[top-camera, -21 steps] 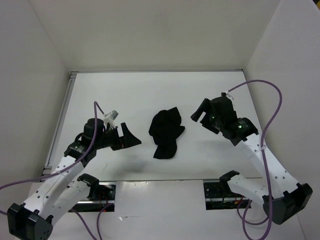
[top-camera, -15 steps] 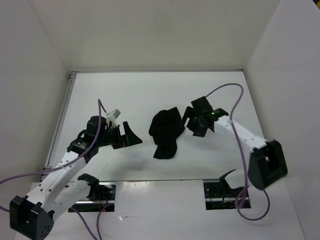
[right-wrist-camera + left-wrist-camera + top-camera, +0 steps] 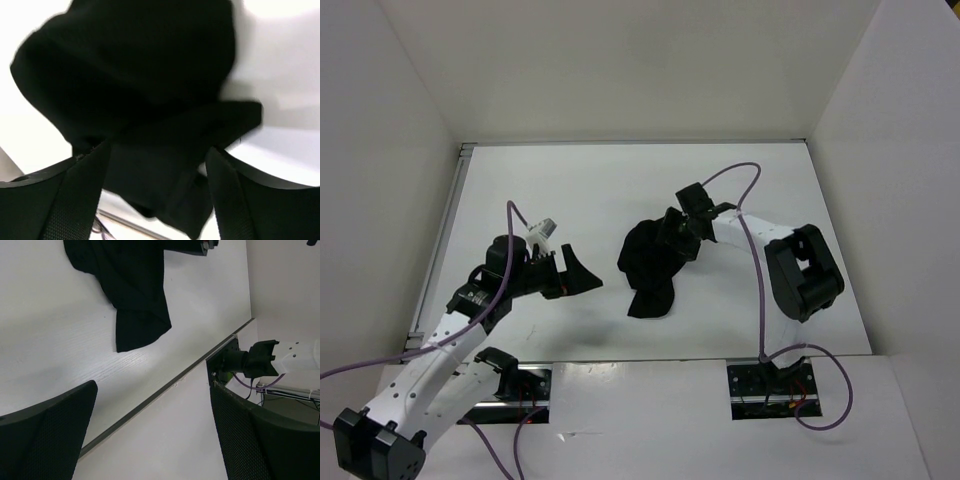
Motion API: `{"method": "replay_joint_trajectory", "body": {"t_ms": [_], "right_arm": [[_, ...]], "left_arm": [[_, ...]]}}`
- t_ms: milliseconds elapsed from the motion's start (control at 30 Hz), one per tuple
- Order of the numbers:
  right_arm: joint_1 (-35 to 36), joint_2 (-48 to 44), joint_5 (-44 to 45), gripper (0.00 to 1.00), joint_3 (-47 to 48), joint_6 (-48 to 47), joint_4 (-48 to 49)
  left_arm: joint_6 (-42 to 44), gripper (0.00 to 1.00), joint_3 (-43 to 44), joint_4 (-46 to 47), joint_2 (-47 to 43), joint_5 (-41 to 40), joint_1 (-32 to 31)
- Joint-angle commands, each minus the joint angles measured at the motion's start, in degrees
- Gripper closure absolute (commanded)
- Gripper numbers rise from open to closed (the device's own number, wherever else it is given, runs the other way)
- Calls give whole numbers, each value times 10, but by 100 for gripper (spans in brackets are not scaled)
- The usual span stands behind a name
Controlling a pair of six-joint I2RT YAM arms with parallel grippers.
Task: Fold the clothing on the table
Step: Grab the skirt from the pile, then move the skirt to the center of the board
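Our right pincer [image 3: 680,228] has just swung in from the right and now stands wide apart over the far right edge of the clothing [image 3: 650,265], gripping nothing yet (a first grasp looks close). Meanwhile the left pincer [image 3: 572,272] hangs wide apart and empty, left of the crumpled heap lying mid-scene on the desk [image 3: 570,190]. We read no brand or writing anywhere
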Motion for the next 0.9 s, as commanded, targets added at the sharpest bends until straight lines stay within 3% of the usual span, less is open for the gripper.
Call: {"method": "replay_joint_trajectory", "body": {"t_ms": [0, 167, 233, 267, 333, 500, 600, 867], "right_arm": [[9, 41, -18, 31, 17, 10, 46], [16, 61, -4, 61, 37, 10, 20], [21, 47, 16, 95, 51, 3, -1], [21, 29, 36, 100, 63, 3, -9], [26, 3, 48, 100, 85, -11, -38], [75, -134, 156, 100, 265, -51, -139], [82, -213, 176, 100, 337, -81, -165], [82, -346, 178, 100, 267, -83, -182]], "left_arm": [[9, 0, 3, -2, -9, 2, -1], [4, 0, 3, -7, -15, -3, -1], [4, 0, 3, -7, -15, -3, -1], [4, 0, 3, -7, -15, -3, -1], [4, 0, 3, -7, -15, -3, -1], [4, 0, 3, -2, -9, -3, -1], [4, 0, -3, -2, -3, -3, -1], [-7, 0, -8, 9, 7, -3, -1]]}}
